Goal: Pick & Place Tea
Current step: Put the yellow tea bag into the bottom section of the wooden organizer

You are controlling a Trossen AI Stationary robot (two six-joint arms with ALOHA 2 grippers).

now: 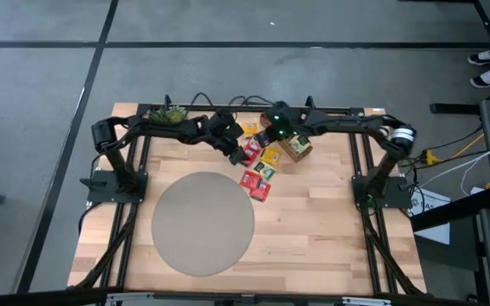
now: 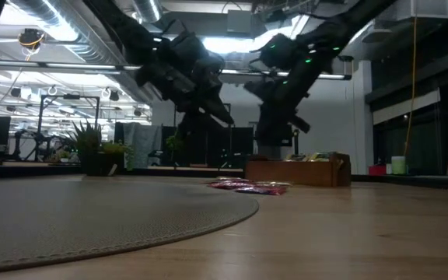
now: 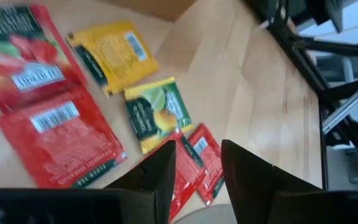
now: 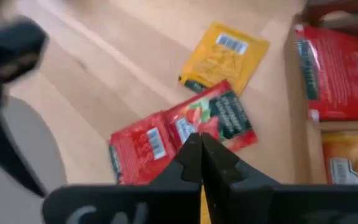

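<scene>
Several tea sachets, red [image 3: 58, 134] and yellow [image 3: 112, 55], lie flat and loose on the wooden table [image 1: 330, 229], between the round grey mat [image 1: 202, 223] and the brown wooden tray [image 1: 297, 147]. In the right wrist view two compartments of the tray hold a red sachet [image 4: 334, 65] and an orange one [image 4: 347, 163]. My left gripper [image 3: 194, 177] hangs open above the loose sachets with nothing between its fingers. My right gripper [image 4: 201, 155] is shut and hovers over a pair of red sachets [image 4: 185, 134], beside the tray. Both grippers are clear of the table in the low view.
A small green potted plant [image 1: 170, 113] stands at the table's far left, behind my left arm. The grey mat covers the table's near left part. The two grippers [image 1: 235, 149] [image 1: 272, 140] hang close together over the sachets. Bare wood lies to the right of the mat.
</scene>
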